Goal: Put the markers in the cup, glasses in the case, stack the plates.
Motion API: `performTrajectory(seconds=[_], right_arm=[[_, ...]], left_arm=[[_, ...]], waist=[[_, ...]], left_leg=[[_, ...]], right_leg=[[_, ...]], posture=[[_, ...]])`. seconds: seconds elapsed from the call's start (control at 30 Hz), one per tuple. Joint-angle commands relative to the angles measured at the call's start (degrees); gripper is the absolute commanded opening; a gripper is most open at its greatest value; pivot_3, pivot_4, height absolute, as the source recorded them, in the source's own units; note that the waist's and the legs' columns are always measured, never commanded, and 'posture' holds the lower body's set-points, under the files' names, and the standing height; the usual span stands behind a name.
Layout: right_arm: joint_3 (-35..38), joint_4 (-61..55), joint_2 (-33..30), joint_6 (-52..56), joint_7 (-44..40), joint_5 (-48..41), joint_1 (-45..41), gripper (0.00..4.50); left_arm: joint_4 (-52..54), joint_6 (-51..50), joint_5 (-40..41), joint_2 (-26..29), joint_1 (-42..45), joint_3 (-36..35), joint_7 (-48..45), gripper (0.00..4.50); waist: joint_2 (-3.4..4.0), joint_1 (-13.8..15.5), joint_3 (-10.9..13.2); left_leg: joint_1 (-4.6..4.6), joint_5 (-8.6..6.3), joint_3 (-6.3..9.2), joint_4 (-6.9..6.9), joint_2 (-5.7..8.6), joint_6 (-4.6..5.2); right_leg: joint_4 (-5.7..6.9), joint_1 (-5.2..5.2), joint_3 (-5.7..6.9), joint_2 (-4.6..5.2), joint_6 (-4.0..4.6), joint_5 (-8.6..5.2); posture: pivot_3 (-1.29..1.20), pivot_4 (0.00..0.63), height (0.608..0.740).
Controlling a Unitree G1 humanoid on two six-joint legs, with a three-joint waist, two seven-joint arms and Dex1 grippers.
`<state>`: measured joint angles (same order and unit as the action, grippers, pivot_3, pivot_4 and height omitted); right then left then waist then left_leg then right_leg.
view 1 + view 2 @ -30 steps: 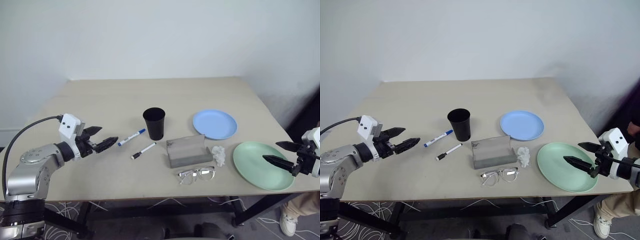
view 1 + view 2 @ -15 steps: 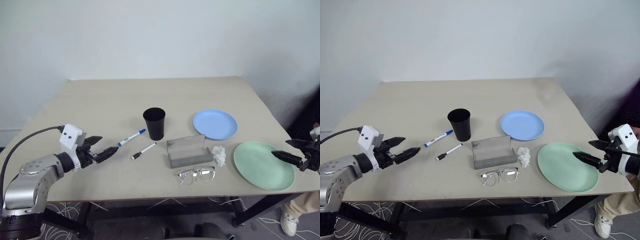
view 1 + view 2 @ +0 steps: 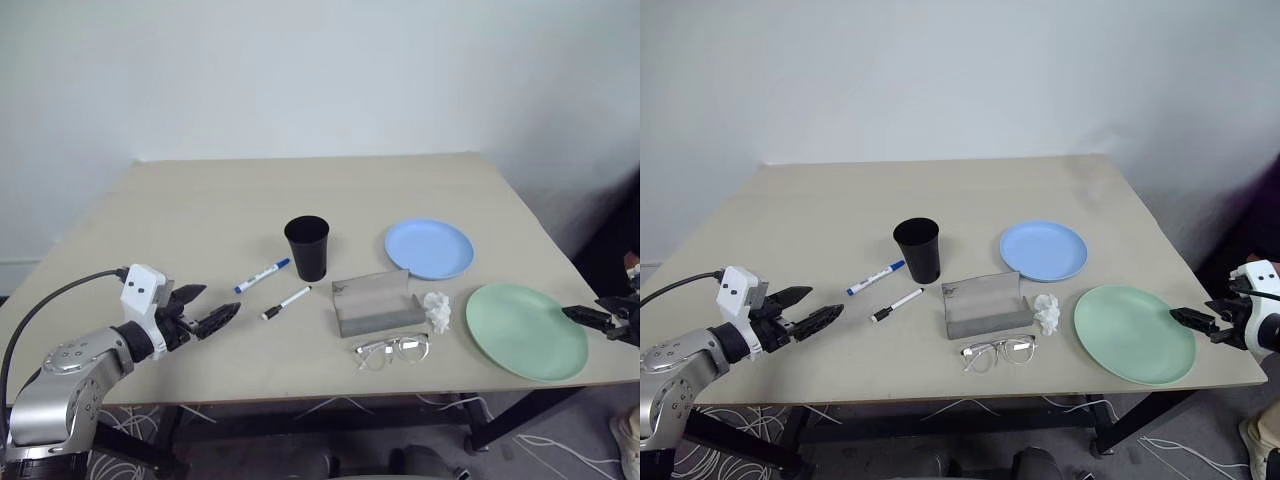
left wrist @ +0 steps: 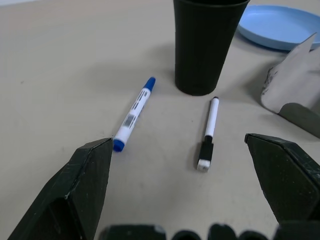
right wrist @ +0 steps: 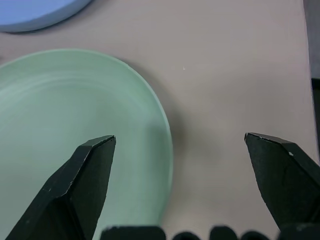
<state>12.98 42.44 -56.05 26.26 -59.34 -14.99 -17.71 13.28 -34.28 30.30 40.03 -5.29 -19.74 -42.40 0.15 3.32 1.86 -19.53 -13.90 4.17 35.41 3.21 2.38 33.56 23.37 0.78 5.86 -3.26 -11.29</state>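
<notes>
The table [image 3: 200, 210] holds everything, with nothing yet put away. Largest of the task's things is the mint green plate [image 3: 527, 331], at the near right corner, and the light blue plate [image 3: 430, 248] lies just beyond it to the left, the two apart. The right gripper [image 3: 1200, 322] hangs at the green plate's right rim with its jaws spread wide and nothing between them; its wrist view shows the rim running between the two black fingers [image 5: 87, 175]. If stacking is the step in hand, it would do well to take the rim cleanly, one finger above and one below, and lift the plate level. As the green plate looks the larger, carrying the blue one onto it would likely make the steadier stack. The grey case [image 3: 378, 301] stands near the middle with its lid raised, and the black cup [image 3: 307, 247] stands upright to its left. The glasses [image 3: 393, 349] lie on the near side of the case, and a crumpled tissue [image 3: 437, 311] sits at its right. The blue-capped marker [image 3: 262, 275] and black-capped marker [image 3: 287, 301] lie flat beside the cup. The left gripper [image 3: 205, 312], jaws released and empty, points toward them from the near left; it should grasp one marker across its barrel, then tip it upright over the cup.
</notes>
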Motion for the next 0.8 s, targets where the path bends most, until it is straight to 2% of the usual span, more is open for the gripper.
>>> performTrajectory(seconds=[0.03,0.33,0.37,0.43,0.73,0.8], right_arm=[[0.69,1.27,0.03,0.92,0.30,0.05,0.45,4.50],[1.57,-2.70,1.86,4.70,0.98,-1.81,4.78,4.50],[1.77,-3.80,2.12,5.51,1.20,-2.14,5.28,4.31],[2.21,-5.74,2.55,6.98,1.66,-2.62,6.06,3.89],[3.73,-11.65,4.02,14.80,4.68,-5.13,6.51,0.65],[4.59,-12.30,4.32,17.22,5.47,-6.44,5.90,0.04]], left_arm=[[1.85,0.71,1.00,-0.07,0.72,-1.89,0.46,4.47],[1.05,1.20,0.75,-0.60,1.12,-1.26,0.33,4.47],[0.87,1.29,0.71,-0.63,1.21,-1.23,0.26,4.49],[0.71,1.42,0.58,-0.77,1.32,-1.06,0.22,4.50],[0.36,1.83,0.34,-1.22,1.63,-0.48,0.20,4.50],[0.15,2.06,0.19,-1.46,1.79,-0.26,0.28,4.50]], waist=[[0.01,0.01,-0.01],[0.04,-0.13,0.00],[0.04,-0.13,0.00],[0.03,-0.13,0.00],[0.27,-0.41,-0.01],[0.28,-0.39,-0.01]], left_leg=[[-0.01,0.00,-0.04,0.04,0.00,0.00],[-0.06,-0.13,-0.29,0.22,-0.22,0.19],[-0.06,-0.13,-0.32,0.24,-0.26,0.19],[-0.06,-0.13,-0.37,0.28,-0.35,0.18],[-0.15,-0.17,-0.76,0.41,-1.00,0.11],[-0.15,-0.17,-0.81,0.46,-1.03,0.12]], right_leg=[[0.00,0.00,-0.01,0.01,0.00,0.00],[-0.08,-0.05,-0.07,0.07,-0.01,0.00],[-0.09,-0.04,-0.05,0.05,-0.01,0.00],[-0.11,-0.03,-0.01,0.03,-0.01,-0.01],[-0.59,-0.01,0.49,-0.04,-0.01,-0.01],[-0.65,-0.04,0.50,-0.04,-0.01,-0.01]], posture=[[0.00,0.000,0.727],[0.00,0.000,0.727],[0.00,0.000,0.727],[0.00,0.000,0.727],[0.00,0.000,0.727],[0.00,0.000,0.727]])
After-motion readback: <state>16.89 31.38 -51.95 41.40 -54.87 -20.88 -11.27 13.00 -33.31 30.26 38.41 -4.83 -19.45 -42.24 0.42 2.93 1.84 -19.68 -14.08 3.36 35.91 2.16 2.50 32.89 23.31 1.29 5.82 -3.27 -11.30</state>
